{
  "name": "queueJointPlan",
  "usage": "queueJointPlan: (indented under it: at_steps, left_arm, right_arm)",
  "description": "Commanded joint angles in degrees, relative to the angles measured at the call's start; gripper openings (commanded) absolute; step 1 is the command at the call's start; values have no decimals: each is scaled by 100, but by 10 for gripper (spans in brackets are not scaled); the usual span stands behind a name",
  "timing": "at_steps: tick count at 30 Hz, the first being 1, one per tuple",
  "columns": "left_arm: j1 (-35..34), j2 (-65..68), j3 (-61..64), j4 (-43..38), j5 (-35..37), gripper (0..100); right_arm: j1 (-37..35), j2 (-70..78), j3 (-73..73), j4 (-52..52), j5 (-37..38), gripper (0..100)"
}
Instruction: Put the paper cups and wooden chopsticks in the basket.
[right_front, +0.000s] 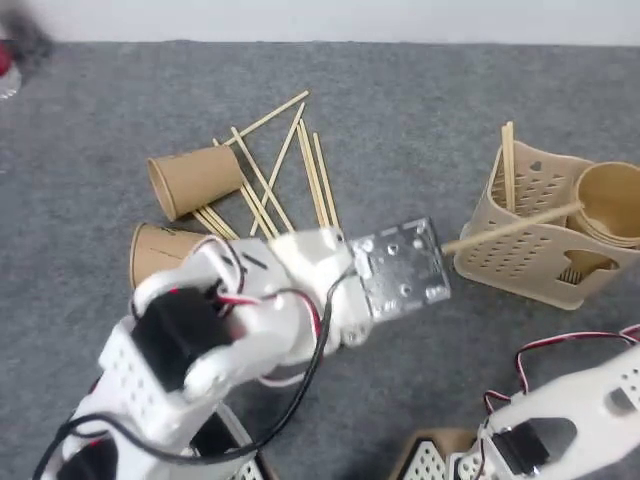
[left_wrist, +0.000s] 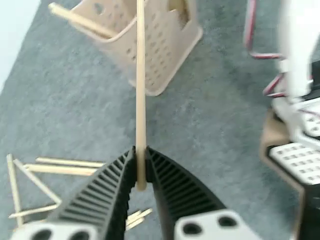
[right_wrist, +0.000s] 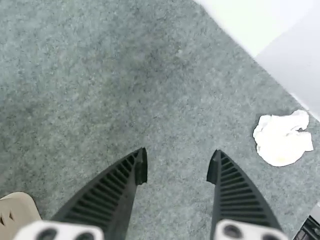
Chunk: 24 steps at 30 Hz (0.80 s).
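Note:
My left gripper (left_wrist: 140, 160) is shut on a wooden chopstick (left_wrist: 140, 90). In the high view that chopstick (right_front: 515, 227) reaches from the left arm across the beige basket (right_front: 520, 255), its far end over the basket. The basket holds paper cups (right_front: 612, 205) and upright chopsticks (right_front: 508, 165). Two paper cups (right_front: 195, 180) (right_front: 160, 250) lie on their sides at the left among several loose chopsticks (right_front: 270, 175). My right gripper (right_wrist: 177, 167) is open over bare grey carpet, holding nothing; its arm (right_front: 560, 420) sits at the lower right.
A crumpled white tissue (right_wrist: 282, 137) lies on the carpet near the white wall edge. The grey carpet (right_front: 400, 110) covers the table. The right arm's base and red wires (left_wrist: 295, 75) stand close beside the basket (left_wrist: 145, 40).

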Motion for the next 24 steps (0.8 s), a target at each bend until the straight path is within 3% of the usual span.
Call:
queueJointPlan:
  at_steps: [1, 9, 16, 24]
  left_arm:
    - [-633, 369, -286, 132, -457, 11]
    - [-870, 1495, -1059, 141, -633, 11]
    - [-264, 1899, -1279, 141, -615, 11]
    - [-237, 2690, -1824, 141, -624, 11]
  right_arm:
    - [13, -110, -308, 119, 88, 204]
    - [-4, -92, -308, 110, 88, 204]
    - [-57, -84, -308, 92, 88, 204]
    - [-119, -75, -281, 119, 79, 204]
